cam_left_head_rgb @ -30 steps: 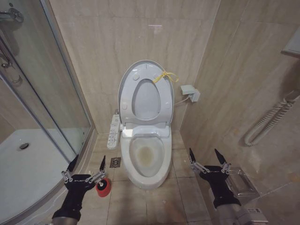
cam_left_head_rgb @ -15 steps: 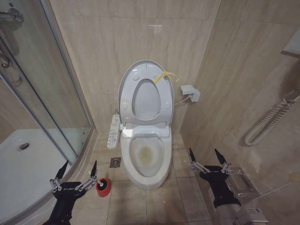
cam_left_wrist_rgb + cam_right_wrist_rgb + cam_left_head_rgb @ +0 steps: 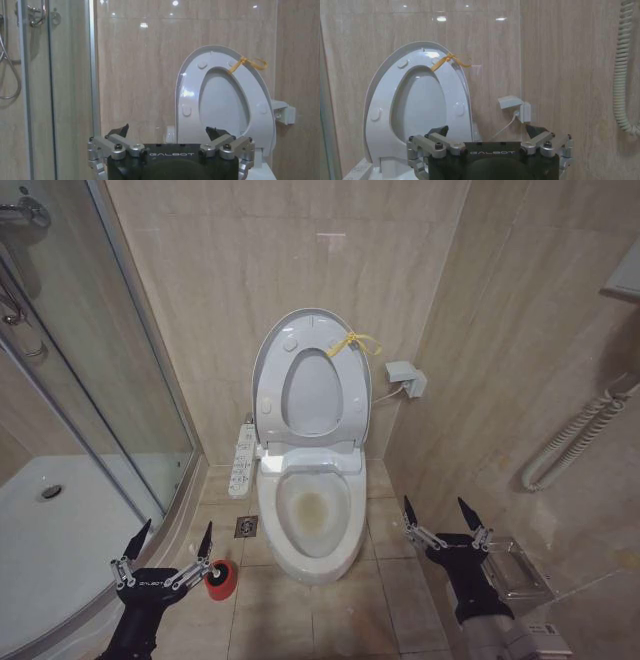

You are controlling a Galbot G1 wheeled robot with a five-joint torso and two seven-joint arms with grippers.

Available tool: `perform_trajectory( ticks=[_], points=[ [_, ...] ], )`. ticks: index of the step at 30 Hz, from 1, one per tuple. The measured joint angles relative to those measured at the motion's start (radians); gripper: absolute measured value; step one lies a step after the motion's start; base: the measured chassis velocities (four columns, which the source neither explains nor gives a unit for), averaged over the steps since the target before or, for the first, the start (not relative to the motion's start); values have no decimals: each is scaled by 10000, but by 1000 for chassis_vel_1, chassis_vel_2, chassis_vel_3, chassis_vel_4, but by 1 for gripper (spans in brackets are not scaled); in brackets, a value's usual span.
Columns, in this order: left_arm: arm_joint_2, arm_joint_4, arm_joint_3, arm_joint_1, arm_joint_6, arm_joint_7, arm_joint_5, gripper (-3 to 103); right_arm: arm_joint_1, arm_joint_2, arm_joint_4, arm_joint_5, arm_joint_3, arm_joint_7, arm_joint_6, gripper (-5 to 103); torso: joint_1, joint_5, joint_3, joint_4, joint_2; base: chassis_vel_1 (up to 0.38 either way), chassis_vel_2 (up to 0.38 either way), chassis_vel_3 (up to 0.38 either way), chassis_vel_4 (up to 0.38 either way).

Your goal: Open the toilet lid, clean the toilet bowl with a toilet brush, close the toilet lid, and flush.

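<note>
The toilet lid [image 3: 308, 324] stands raised against the back wall, with a yellow strap [image 3: 356, 342] tied at its top edge and the ring seat lifted in front of it. Below lies the uncovered toilet bowl [image 3: 316, 518], stained yellowish around its water hole. My left gripper [image 3: 176, 528] hovers open low at the left, just beside a small red holder cup [image 3: 221, 578]. My right gripper [image 3: 433, 505] is open to the right of the bowl. Both wrist views face the raised lid [image 3: 187, 93] [image 3: 382, 86] past open, empty grippers [image 3: 168, 132] [image 3: 487, 129]. The toilet brush stands in the red cup.
A glass shower enclosure [image 3: 100, 380] and white shower tray [image 3: 50, 530] fill the left. A floor drain [image 3: 246, 526] and a side control panel [image 3: 243, 460] sit left of the toilet. A wall box [image 3: 405, 378], coiled hose [image 3: 570, 445] and clear rack [image 3: 515, 570] line the right wall.
My left gripper dropped back and leftward from above the red cup, then edged slightly up and right. The right arm and the toilet have not moved.
</note>
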State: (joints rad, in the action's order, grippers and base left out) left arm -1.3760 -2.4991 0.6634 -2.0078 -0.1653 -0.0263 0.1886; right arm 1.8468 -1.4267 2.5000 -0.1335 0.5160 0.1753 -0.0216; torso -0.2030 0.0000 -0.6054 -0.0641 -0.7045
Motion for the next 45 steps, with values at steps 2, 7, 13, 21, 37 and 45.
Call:
perform_trajectory(
  ticks=[2, 7, 13, 21, 37, 45],
  points=[
    [8, -3, 2, 0, 0, 9, -4, 100, 0, 0, 0, 0, 1, 0, 0, 100, 0, 0, 0, 0, 0, 0, 0, 0, 0],
    [11, -9, 5, 2, 0, 12, -8, 100, 0, 0, 0, 0, 1, 0, 0, 100, 0, 0, 0, 0, 0, 0, 0, 0, 0],
    [14, -23, 5, 5, 3, 12, -9, 100, 0, 0, 0, 0, 1, 0, 0, 100, 0, 0, 0, 0, 0, 0, 0, 0, 0],
    [16, -23, 5, 8, 7, 10, -9, 100, 0, 0, 0, 0, 1, 0, 0, 100, 0, 0, 0, 0, 0, 0, 0, 0, 0],
    [17, -21, 2, 10, 15, 8, -5, 100, 0, 0, 0, 0, 0, 0, 0, 100, 0, 0, 0, 0, 0, 0, 0, 0, 0],
    [17, -17, 2, 11, 19, 8, -5, 100, 0, 0, 0, 0, 0, 0, 0, 100, 0, 0, 0, 0, 0, 0, 0, 0, 0]
  ],
)
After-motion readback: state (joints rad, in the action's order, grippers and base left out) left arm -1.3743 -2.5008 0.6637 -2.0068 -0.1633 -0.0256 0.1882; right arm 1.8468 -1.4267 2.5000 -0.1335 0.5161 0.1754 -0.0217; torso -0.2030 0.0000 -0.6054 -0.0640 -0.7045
